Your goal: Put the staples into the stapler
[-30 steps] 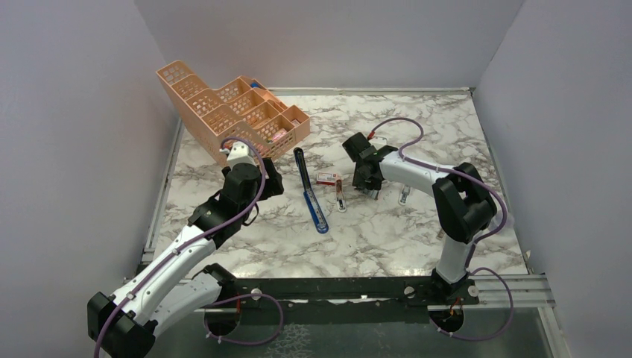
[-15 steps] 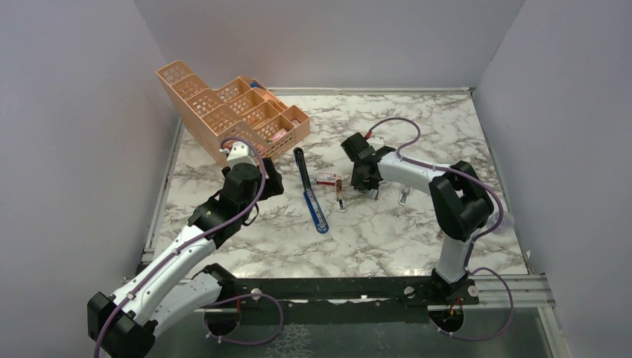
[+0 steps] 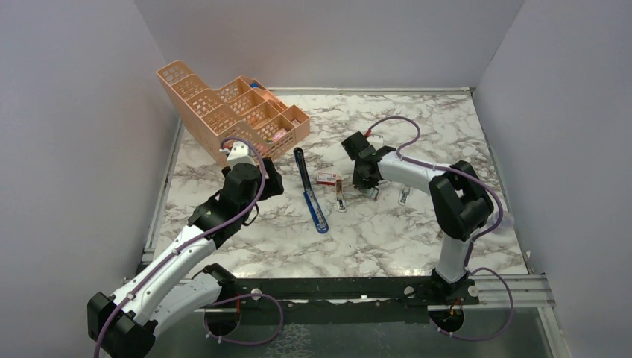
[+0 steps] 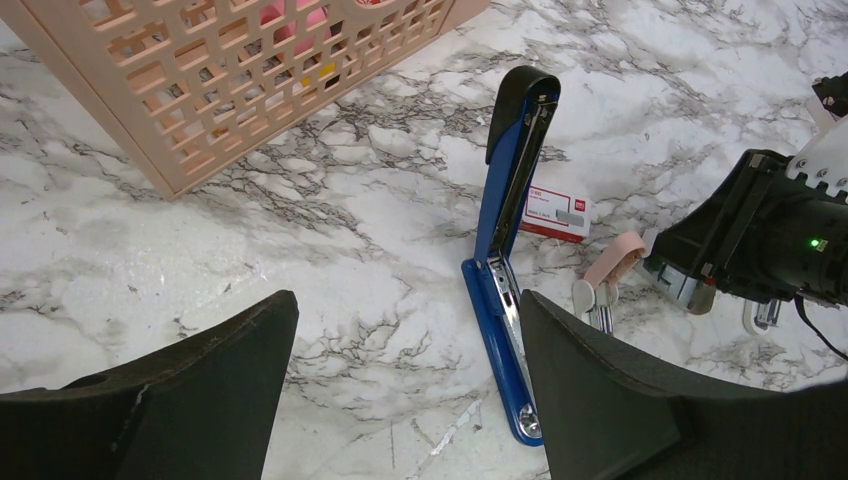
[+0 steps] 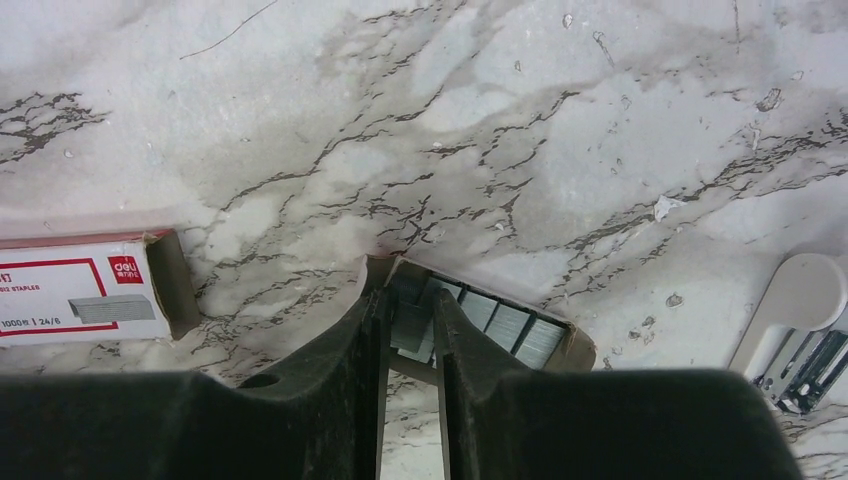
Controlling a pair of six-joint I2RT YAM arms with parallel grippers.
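Observation:
The blue stapler (image 3: 309, 190) lies unfolded on the marble, its silver channel (image 4: 508, 305) facing up. A small open cardboard tray (image 5: 578, 352) holds several silvery ribbed blocks. My right gripper (image 5: 405, 292) reaches into that tray, and its jaws have closed on one block, the staples (image 5: 408, 325), which sits slightly askew between the fingers. In the top view the right gripper (image 3: 367, 185) is just right of the stapler. My left gripper (image 4: 405, 305) hangs open above bare marble, left of the stapler (image 4: 505, 200), holding nothing.
A red-and-white staple box (image 5: 75, 290) lies left of the tray. A pink-handled staple remover (image 4: 610, 270) lies between the stapler and the right arm. A white tool (image 5: 800, 300) lies to the right. The peach mesh organiser (image 3: 223, 108) stands at back left.
The right gripper's jaws have narrowed onto the staples block in the tray, and that arm has shifted slightly. The left arm and the stapler have not moved.

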